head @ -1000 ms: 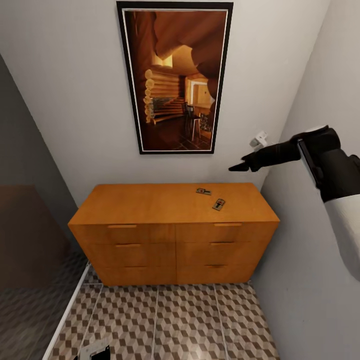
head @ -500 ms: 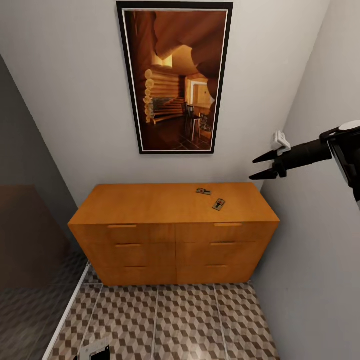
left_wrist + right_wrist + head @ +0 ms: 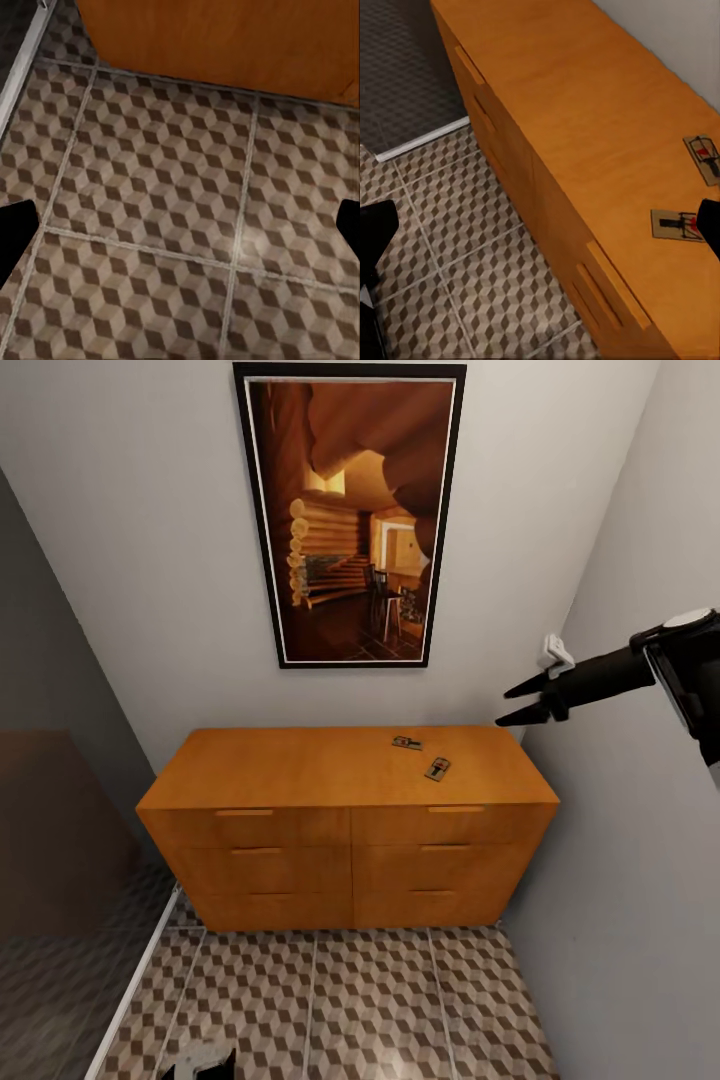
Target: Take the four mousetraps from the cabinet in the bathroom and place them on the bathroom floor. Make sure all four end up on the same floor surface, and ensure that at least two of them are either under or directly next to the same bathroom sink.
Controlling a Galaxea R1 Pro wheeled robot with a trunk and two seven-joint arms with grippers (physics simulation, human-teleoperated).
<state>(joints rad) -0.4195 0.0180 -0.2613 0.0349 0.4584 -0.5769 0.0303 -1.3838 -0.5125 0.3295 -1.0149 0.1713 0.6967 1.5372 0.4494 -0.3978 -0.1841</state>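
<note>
two mousetraps (image 3: 407, 743) (image 3: 437, 768) lie near each other on the right half of the cabinet (image 3: 300, 760) top, under a framed picture (image 3: 350, 515). my right jaws (image 3: 522, 700) hang spread and empty above its right end; my left jaws (image 3: 180, 225), spread, face the bathroom floor (image 3: 165, 180).

Cabinet (image 3: 345, 815): orange-brown, wide and low, set at centre frame against the rear wall, resting on the cube-patterned bathroom floor (image 3: 370, 1000). Two mousetraps are carried on its top, toward the right: one (image 3: 407, 743) further back, one (image 3: 437, 768) nearer the front, lying apart.
</note>
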